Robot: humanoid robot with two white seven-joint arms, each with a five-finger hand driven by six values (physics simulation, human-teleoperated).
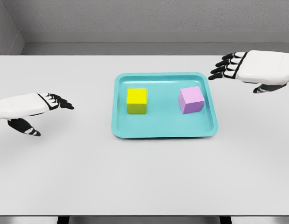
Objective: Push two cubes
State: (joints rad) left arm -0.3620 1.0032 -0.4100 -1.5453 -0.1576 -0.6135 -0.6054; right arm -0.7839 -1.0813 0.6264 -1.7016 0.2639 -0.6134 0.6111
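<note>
While grey walls close in behind the pale, smooth tabletop [144,177], a teal tray [164,134] at its middle holds a yellow cube [136,101] and a purple cube [191,100] apart, with the left hand [35,108] and right hand [247,69] flanking, fingers loosely extended, holding nothing.

My hands are white with black fingers — left hand [30,108], right hand [254,69]. The tray [164,131] is teal; one cube [136,101] yellow, the other cube [191,100] lilac — on a pale grey table [144,177].
</note>
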